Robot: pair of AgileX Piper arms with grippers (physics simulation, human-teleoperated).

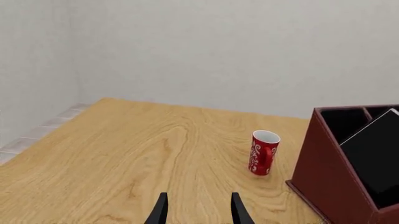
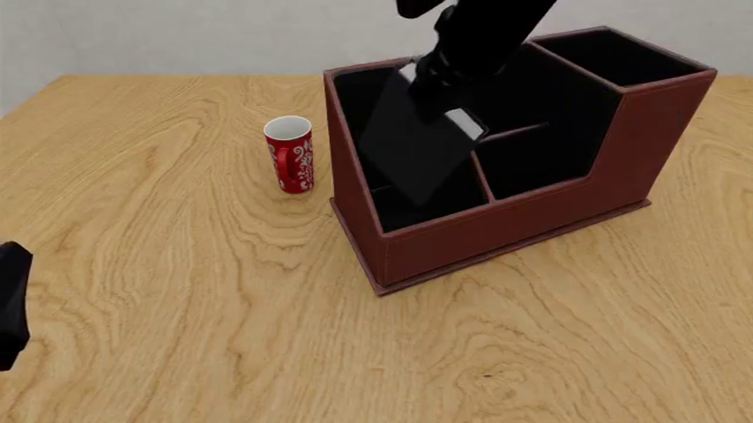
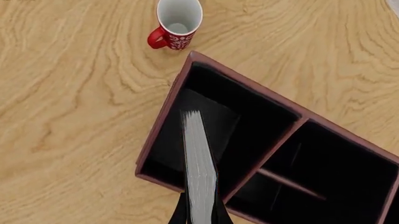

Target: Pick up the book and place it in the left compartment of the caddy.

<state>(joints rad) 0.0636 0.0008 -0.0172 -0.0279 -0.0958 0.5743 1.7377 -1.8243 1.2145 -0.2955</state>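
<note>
Holding book (image 2: 414,145) over, maybe inside, L compartment (image 2: 359,92).

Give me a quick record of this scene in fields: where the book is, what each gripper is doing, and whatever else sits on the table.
book: tilted, lower part inside the left compartment of the caddy, upper part above the rim
right gripper: shut on the book's top edge, above the caddy
left gripper: open, holding nothing, low over the table, away from the caddy
red mug: upright on the table, left of the caddy, apart from it
caddy's other sections: nothing visible in them
</note>
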